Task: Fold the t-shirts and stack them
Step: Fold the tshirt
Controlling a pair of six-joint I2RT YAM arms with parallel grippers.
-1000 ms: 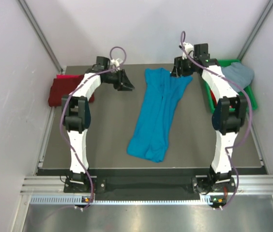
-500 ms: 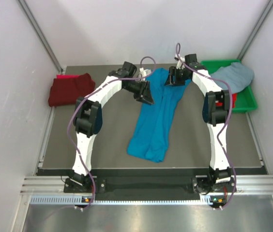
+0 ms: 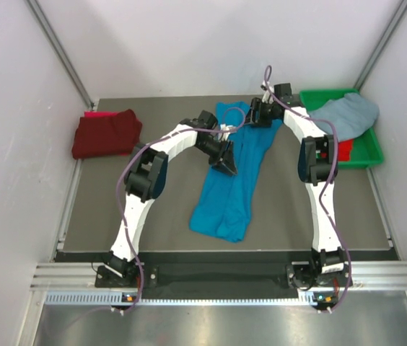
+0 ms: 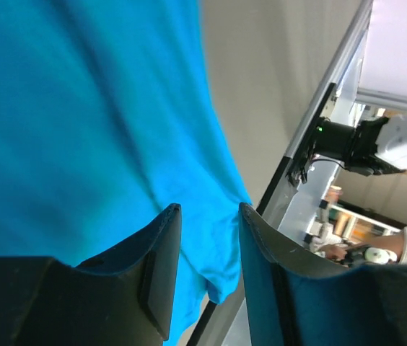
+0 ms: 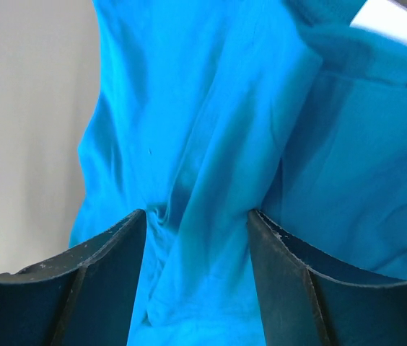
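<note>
- On the table's far-left edge, the maroon t-shirt lies folded, well apart from both arms.
- The left gripper has swung in from just left of the turquoise t-shirt to over its middle. Its fingers are apart and pinch nothing.
- The turquoise t-shirt lies mid-table as a long narrow strip, unmoved.
- The right gripper has come down over the shirt's far end. Its jaws are spread over the cloth, not yet gripping.
- Judgement: both are lining up for the next fold.
- Bare table lies left of the strip. The green bin crowds the right.
</note>
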